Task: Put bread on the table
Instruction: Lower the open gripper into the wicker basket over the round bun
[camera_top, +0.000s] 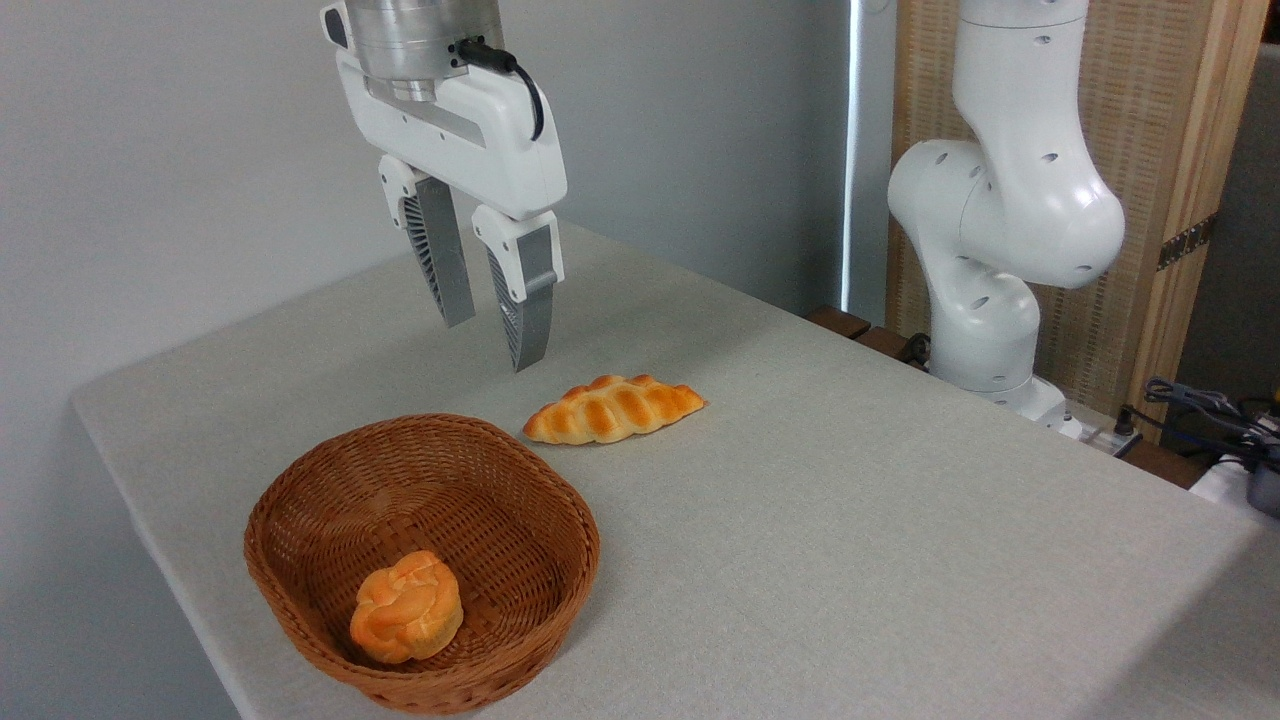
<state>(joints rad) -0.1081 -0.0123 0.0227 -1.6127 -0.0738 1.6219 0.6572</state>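
The bread (407, 608), a small round knotted orange-golden bun, lies inside the brown wicker basket (300, 520), near its front wall. My gripper (490, 345) hangs in the air well above and behind the basket, open, with nothing between its grey fingers (445, 265). The table (850, 560) has a light grey-beige cloth-like top and carries the basket at its near left.
A longer, paler braided loaf (612, 409) lies on the table just behind and right of the basket, below my fingertips. The arm's white base (990, 300) stands at the table's far right edge, with cables (1200, 405) beside it.
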